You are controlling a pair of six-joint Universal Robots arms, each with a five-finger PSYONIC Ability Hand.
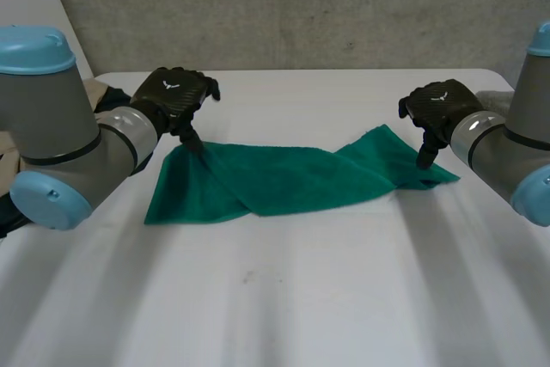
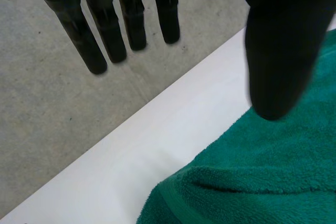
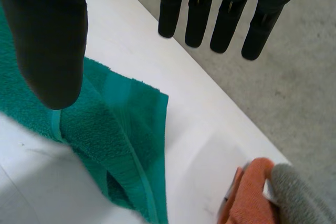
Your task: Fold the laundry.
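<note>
A green towel (image 1: 292, 180) lies twisted and partly folded across the white table (image 1: 275, 298). My left hand (image 1: 176, 94) hovers over its far left corner, thumb pointing down onto the cloth. In the left wrist view the fingers (image 2: 89, 45) are straight and spread well away from the thumb (image 2: 278, 51), which is above the towel (image 2: 262, 171). My right hand (image 1: 440, 105) is over the towel's right end, its thumb tip down at the cloth. In the right wrist view its fingers (image 3: 226, 19) are straight, and the thumb (image 3: 50, 40) hangs over the towel's hem (image 3: 121, 124). Neither hand grips the cloth.
An orange cloth (image 3: 252, 192) and a grey cloth (image 3: 304, 192) lie on the table beyond the towel's right end. More clothes (image 1: 105, 92) are piled behind my left arm. The table's far edge (image 1: 344, 71) runs close behind both hands.
</note>
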